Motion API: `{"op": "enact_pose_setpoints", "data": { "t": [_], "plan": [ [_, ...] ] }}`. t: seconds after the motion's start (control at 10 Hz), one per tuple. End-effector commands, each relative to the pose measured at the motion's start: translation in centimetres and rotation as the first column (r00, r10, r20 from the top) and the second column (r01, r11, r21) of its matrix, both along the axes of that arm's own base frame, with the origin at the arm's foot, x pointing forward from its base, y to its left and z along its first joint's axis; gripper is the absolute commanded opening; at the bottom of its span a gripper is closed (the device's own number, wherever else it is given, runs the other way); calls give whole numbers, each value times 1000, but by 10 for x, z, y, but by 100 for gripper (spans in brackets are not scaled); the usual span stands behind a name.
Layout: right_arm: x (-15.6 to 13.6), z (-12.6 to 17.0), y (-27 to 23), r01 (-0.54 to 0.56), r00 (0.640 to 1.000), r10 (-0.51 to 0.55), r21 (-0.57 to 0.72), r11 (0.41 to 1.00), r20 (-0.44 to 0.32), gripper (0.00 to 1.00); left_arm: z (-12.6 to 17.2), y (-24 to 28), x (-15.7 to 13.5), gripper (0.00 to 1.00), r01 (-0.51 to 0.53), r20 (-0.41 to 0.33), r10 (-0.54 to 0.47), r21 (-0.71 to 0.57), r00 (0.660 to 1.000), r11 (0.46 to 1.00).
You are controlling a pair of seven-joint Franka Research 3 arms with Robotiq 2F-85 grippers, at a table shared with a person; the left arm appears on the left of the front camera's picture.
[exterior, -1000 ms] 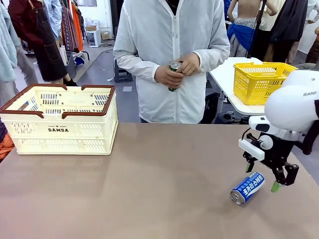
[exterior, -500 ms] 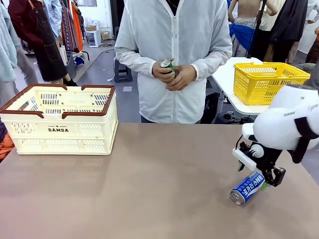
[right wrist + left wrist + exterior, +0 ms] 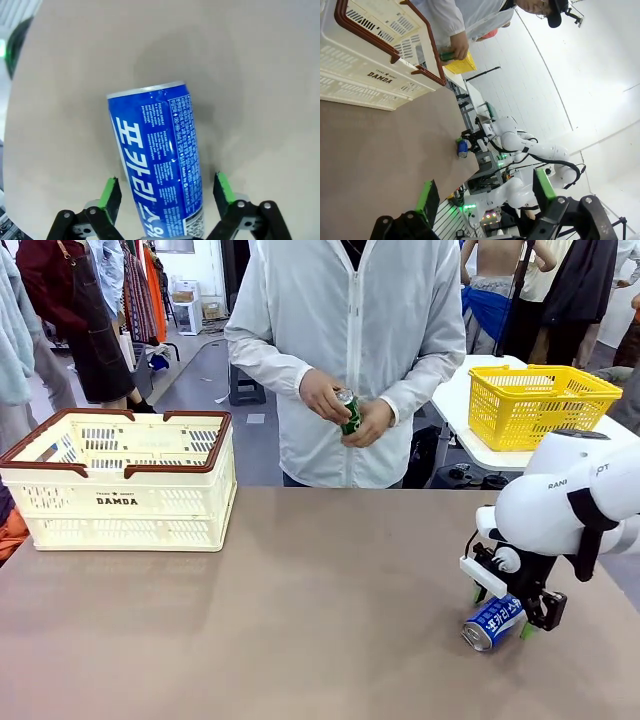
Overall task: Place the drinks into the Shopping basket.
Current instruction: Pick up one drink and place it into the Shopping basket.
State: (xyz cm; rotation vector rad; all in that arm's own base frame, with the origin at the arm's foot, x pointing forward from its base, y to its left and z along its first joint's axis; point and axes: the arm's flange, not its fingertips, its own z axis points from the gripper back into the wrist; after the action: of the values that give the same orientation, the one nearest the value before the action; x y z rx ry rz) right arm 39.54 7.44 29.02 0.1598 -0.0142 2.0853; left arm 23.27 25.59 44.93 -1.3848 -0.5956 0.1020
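We see the right gripper (image 3: 502,612) low at the lower right of the front view, down at the table (image 3: 300,630), jaws spread wide and straddling the blue can (image 3: 494,624). The can lies on its side on the tabletop, silver end toward the lower left of the frame. In the right wrist view the blue can (image 3: 157,150) runs up from the bottom edge through the middle of the frame. The right gripper (image 3: 166,192) has one green pad on each side of it. We see a sliver of table between each pad and the can, so the gripper is not clamped and grips nothing.

In the left wrist view the left gripper (image 3: 485,192) sits at the bottom edge, jaws wide apart with nothing between them. The blue can (image 3: 463,148) is small at mid-frame there, and the Shopping basket (image 3: 365,60) is at upper left.

In the front view the Shopping basket (image 3: 120,495) stands upright on the table at the left, well apart from the blue can. We can't tell what is inside it.

A person stands at the far side, top centre, with both hands (image 3: 322,395) around a green can (image 3: 350,412) held above the table's far edge. A yellow basket (image 3: 530,405) sits on another table at the upper right.
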Motion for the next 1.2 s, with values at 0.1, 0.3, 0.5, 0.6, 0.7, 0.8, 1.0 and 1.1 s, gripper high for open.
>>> {"op": "enact_pose_setpoints", "data": {
  "t": [0.1,0.3,0.5,0.6,0.7,0.8,1.0,1.1],
  "plan": [
    [3,7,2,16,999,-15,10,1000,-49,0,2,2,0,100,-2,33,2,-12,999,1000],
    [2,8,1,21,998,-20,17,1000,-65,0,2,2,0,100,-2,33,2,-12,999,1000],
    [1,8,-1,42,994,-40,19,999,-103,0,2,2,0,100,-2,33,2,-12,999,1000],
    [1,12,-1,75,989,-72,20,997,-128,0,2,2,0,100,-2,33,2,-12,999,1000],
    [1,22,1,145,977,-139,23,989,-163,0,2,2,0,100,-2,33,2,-12,999,1000],
    [-2,41,2,246,949,-234,32,969,-210,0,2,2,0,100,-2,33,2,-12,999,1000],
    [-21,105,3,488,843,-465,21,873,-270,0,2,2,0,100,-2,33,2,-12,999,1000],
    [-37,135,4,609,753,-577,2,793,-317,0,2,2,0,100,-2,33,2,-12,999,1000]
  ]
}}
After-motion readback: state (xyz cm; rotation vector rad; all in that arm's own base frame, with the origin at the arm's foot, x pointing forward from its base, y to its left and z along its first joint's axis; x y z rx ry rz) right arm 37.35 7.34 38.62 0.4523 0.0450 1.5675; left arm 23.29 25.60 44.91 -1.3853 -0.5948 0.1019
